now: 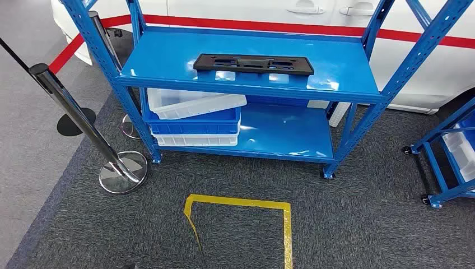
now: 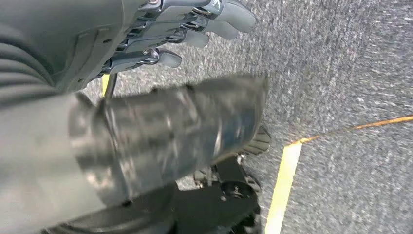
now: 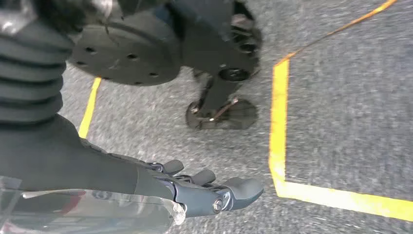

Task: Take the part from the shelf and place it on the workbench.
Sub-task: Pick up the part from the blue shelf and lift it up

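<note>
Black part (image 1: 253, 64) lay flat on the top deck of the blue shelf (image 1: 347, 61), at about 12 o'clock in the head view, long side running across, nothing touching it. Stacked white and blue bins (image 1: 193, 120) sat on the lower deck toward 10 o'clock. A chrome stanchion (image 1: 84, 126) stood at 9 o'clock, just beside the shelf's near left post. Yellow floor tape (image 1: 287, 224) marked a box at 6 o'clock, short of the shelf.

Left hand (image 2: 180, 29) hung over the carpet, fingers apart, holding nothing. Right hand (image 3: 204, 187) likewise over the carpet, fingers loosely extended and empty (both wrist pictures blurred, so fine finger pose uncertain).

Judgement: pickup not yet begun; robot stood well back from the shelf. Risks from here: the part is long and thin, so a one-sided grip could let it tip or slide off the glossy deck; a reach from this far would fall short; the left arm could clip the stanchion on approach. Workbench location unknown from these views.
</note>
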Controlling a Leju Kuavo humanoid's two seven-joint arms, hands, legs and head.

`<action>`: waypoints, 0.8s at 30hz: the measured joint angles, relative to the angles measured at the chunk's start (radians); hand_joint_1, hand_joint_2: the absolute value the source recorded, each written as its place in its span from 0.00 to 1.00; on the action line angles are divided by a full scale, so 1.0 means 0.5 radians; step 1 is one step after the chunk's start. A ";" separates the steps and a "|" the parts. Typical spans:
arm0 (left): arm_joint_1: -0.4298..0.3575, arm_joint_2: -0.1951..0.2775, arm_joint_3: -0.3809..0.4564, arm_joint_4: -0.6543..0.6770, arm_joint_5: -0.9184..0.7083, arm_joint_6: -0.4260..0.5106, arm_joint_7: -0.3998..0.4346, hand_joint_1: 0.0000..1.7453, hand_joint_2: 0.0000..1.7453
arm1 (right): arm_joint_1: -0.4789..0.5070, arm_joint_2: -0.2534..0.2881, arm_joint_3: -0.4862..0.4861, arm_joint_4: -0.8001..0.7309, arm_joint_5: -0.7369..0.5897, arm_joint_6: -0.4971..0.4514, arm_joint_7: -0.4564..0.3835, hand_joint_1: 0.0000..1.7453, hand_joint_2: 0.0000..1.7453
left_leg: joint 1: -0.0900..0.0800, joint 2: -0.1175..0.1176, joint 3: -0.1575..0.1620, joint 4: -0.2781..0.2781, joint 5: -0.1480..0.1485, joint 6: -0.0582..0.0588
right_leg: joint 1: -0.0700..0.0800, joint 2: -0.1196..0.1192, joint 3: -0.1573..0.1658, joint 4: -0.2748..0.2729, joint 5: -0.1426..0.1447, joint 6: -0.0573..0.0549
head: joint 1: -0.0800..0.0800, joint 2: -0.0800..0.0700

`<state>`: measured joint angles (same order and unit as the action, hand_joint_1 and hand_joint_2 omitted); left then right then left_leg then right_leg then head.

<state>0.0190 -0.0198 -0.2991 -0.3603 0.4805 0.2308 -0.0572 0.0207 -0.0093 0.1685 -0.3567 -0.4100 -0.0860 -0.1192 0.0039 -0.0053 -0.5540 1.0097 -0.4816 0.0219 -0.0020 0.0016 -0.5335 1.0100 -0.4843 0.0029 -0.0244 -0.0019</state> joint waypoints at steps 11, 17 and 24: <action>-0.100 -0.011 -0.323 0.059 0.349 0.173 -0.039 0.00 0.00 | -0.128 -0.059 0.110 0.064 -0.392 -0.057 -0.309 0.00 0.25 | 0.000 0.000 -0.001 0.000 0.000 0.000 | 0.000 0.000 0.001 0.000 0.000 0.000 | 0.000 0.000; -0.142 -0.011 -0.508 0.097 0.455 0.274 -0.117 0.00 0.00 | -0.222 -0.130 0.120 -0.005 -0.443 -0.119 -0.586 0.00 1.00 | 0.000 0.000 0.000 0.000 0.001 0.000 | 0.000 0.000 0.002 0.000 0.001 0.000 | 0.000 0.000; -0.169 -0.012 -0.656 0.126 0.488 0.412 -0.209 0.00 0.00 | -0.237 -0.184 0.102 -0.294 -0.303 -0.228 -0.711 0.00 1.00 | 0.000 0.000 0.001 0.000 0.001 0.000 | 0.000 0.000 0.002 0.001 0.001 0.000 | 0.000 0.000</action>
<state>-0.0655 -0.0259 -0.6273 -0.2973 0.7246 0.4369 -0.1618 -0.0979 -0.1014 0.2193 -0.5036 -0.5616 -0.2001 -0.4747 0.0037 -0.0055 -0.5535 1.0099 -0.4812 0.0219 -0.0019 0.0015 -0.5326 1.0103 -0.4839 0.0032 -0.0244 -0.0019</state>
